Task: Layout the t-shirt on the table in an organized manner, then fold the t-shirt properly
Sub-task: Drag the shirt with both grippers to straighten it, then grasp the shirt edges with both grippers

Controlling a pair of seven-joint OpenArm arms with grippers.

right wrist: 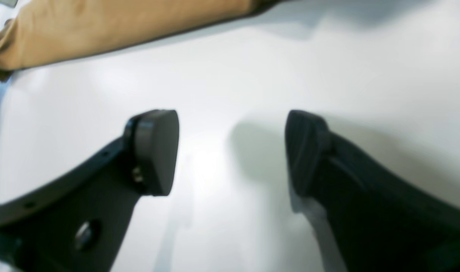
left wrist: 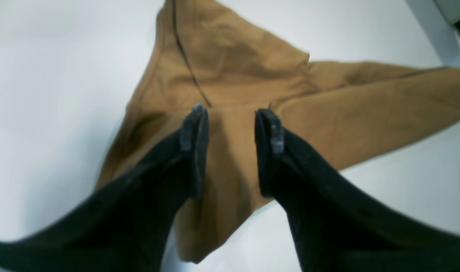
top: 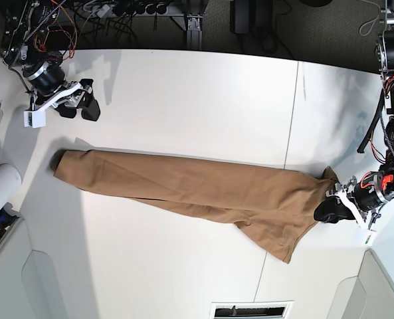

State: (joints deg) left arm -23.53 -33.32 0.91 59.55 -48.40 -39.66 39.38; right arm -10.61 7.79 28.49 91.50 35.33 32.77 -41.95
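Base view: t-shirt [top: 203,189] stretched long across table [top: 183,100]; right gripper [top: 84,106] wide open (empty), left gripper [left wrist: 232,113] parted over the hem.

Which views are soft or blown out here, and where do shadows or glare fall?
Left wrist: soft throughout, t-shirt seams readable, left gripper fingertips blurred, table evenly lit. Right wrist: blurriest; glare patch on the table between the fingers of the open right gripper, soft finger shadow beside it. Base: sharpest; bright wash on the table, arm shadows at its edges.
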